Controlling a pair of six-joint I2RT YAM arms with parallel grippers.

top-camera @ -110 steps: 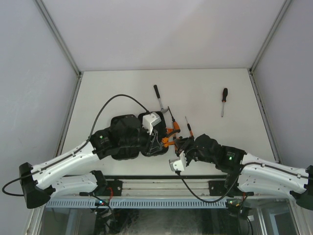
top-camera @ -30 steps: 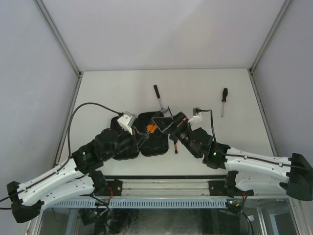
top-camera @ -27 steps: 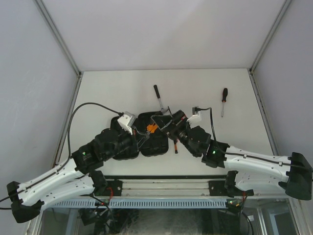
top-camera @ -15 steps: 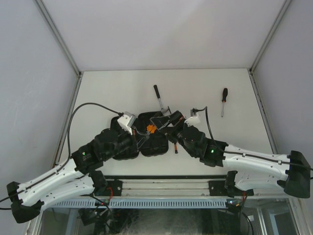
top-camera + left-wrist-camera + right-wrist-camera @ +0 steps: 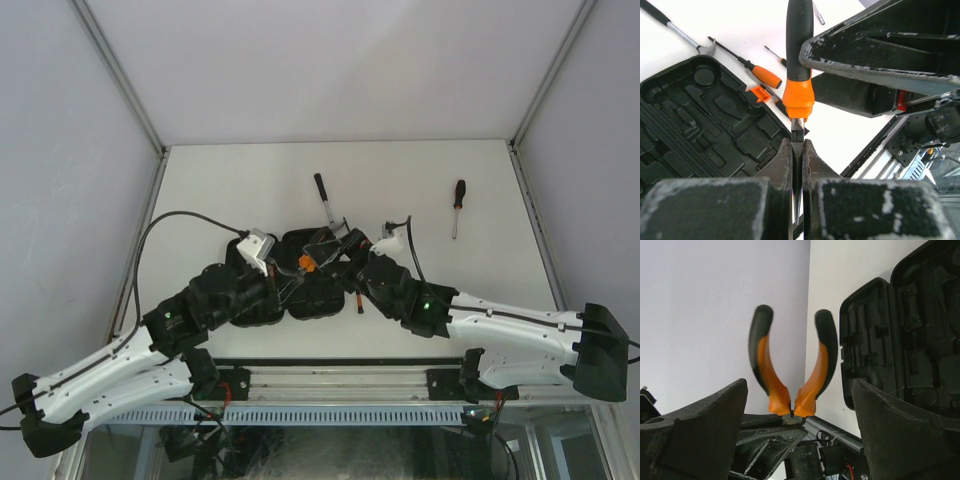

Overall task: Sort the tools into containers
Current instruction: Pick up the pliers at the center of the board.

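1. The left gripper (image 5: 796,150) reaches in from 7 o'clock, high over the case. Its fingers (image 5: 777,165) are pressed onto the steel nose of the pliers and pinch it between them.
2. The case (image 5: 250,300) lies open on the table (image 5: 220,190) a little in from the near edge. Its two halves sit side by side with the moulded slots facing up (a small orange latch (image 5: 759,93) sits at the right half's rim).
3. The pliers (image 5: 799,100) are held off the table, over the right part of the case in the top view. In the left wrist view their handles point to 12 o'clock. In the right wrist view the two handles stand splayed apart, orange near the joint and black toward the tips.
4. The hammer (image 5: 325,200) lies on the table at 12 o'clock from the case. Its head is just beside the case's far rim and its handle points away toward 11 o'clock.
5. The right gripper (image 5: 799,384) comes in from 4 o'clock and meets the left one over the case. Its fingers (image 5: 700,425) are spread wide, one on each side of the pliers' handles, and touch neither handle in its own view.
6. The slim screwdrivers (image 5: 762,76) lie on the table just beside the case's right rim, at about 3 o'clock from it. In the top view the right arm partly hides them.
7. The long screwdriver (image 5: 458,205) lies alone at 2 o'clock from the case, well apart from it, with its black handle toward 12 o'clock.
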